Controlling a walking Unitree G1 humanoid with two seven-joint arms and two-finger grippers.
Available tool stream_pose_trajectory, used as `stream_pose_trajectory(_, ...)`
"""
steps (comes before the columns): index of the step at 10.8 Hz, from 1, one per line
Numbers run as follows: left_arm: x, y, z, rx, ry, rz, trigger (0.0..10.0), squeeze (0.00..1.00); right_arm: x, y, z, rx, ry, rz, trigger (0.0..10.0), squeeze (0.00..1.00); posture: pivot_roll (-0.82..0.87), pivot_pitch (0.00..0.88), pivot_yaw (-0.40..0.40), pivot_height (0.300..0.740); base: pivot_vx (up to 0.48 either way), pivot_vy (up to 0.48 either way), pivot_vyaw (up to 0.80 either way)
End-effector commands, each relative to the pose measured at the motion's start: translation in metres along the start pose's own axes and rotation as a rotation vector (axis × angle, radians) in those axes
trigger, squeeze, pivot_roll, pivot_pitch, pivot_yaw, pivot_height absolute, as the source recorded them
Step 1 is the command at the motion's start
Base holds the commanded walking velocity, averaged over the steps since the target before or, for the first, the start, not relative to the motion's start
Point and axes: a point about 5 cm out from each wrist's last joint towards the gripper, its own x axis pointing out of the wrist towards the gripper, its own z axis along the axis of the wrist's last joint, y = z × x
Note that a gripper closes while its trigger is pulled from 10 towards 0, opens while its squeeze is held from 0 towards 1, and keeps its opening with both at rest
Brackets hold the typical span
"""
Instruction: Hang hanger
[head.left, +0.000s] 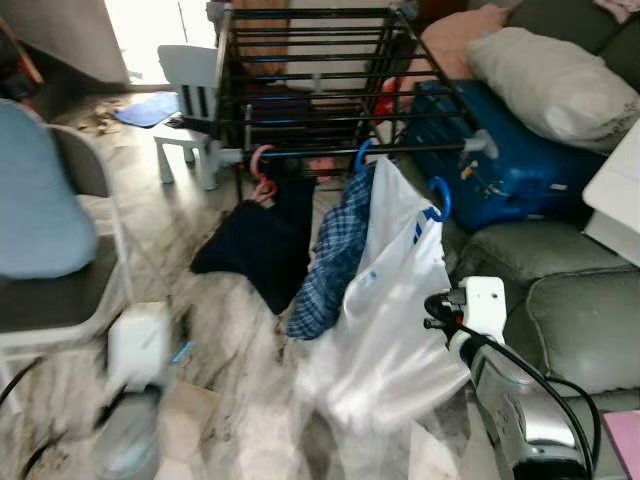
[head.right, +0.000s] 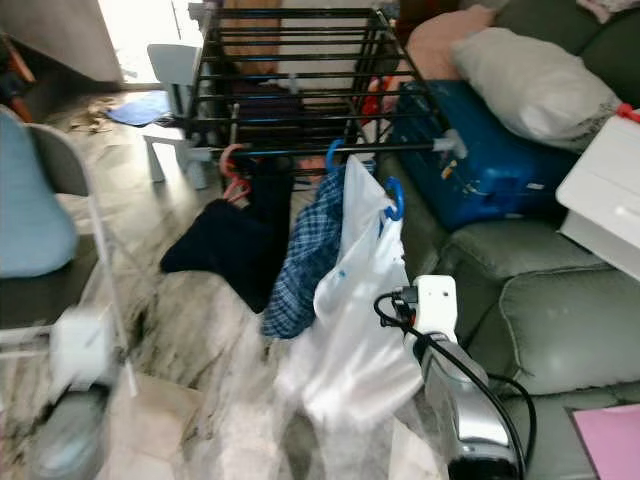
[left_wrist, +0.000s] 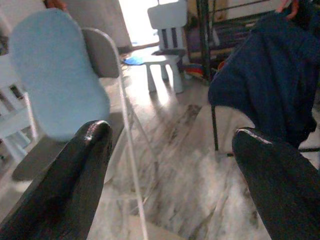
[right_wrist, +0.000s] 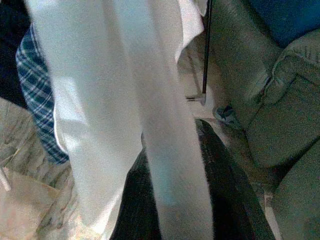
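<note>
Pretty tight spot here: the rack (head.left: 320, 80) has a sofa (head.left: 560, 300) hard on its right and a chair (head.left: 60, 250) at near left, with open floor (head.left: 200, 330) between. On the rack's near rail we see a pink hanger (head.left: 262, 170) with a dark garment (head.left: 255, 250), then two blue hangers (head.left: 438, 195) carrying a plaid shirt (head.left: 330, 260) and a white shirt (head.left: 390, 310). Our right gripper (right_wrist: 190, 200) reaches up from low right into the white shirt; can't tell how far its fingers are parted. Our left gripper (left_wrist: 170, 165) hangs low at left, fingers wide apart, holding nothing.
</note>
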Motion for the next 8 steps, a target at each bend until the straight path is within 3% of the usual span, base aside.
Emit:
stream_pose_trajectory(1,0.003,-0.003,0.006,-0.021,-0.024,-0.009,10.0,0.00,-0.001,0.000,0.012,-0.004,-0.050,-0.005,10.0,0.00,-0.10,0.000,-0.016,0.740,0.000,0.000,0.00)
stream_pose_trajectory(3,0.010,-0.012,0.016,-0.042,-0.058,-0.051,10.0,0.00,0.001,0.010,0.013,-0.006,-0.044,0.020,10.0,0.00,-0.10,0.000,-0.009,0.740,0.000,-0.353,0.00)
stream_pose_trajectory(6,0.014,-0.014,0.019,-0.048,-0.070,-0.065,10.0,0.00,0.000,0.008,0.010,-0.005,-0.029,0.026,10.0,0.00,-0.10,0.000,-0.003,0.740,0.000,-0.383,0.00)
stream_pose_trajectory(8,0.015,-0.012,0.018,-0.052,-0.064,-0.044,10.0,0.00,0.000,0.009,0.007,-0.013,-0.008,0.040,10.0,0.00,-0.10,0.000,-0.004,0.740,0.000,0.000,0.00)
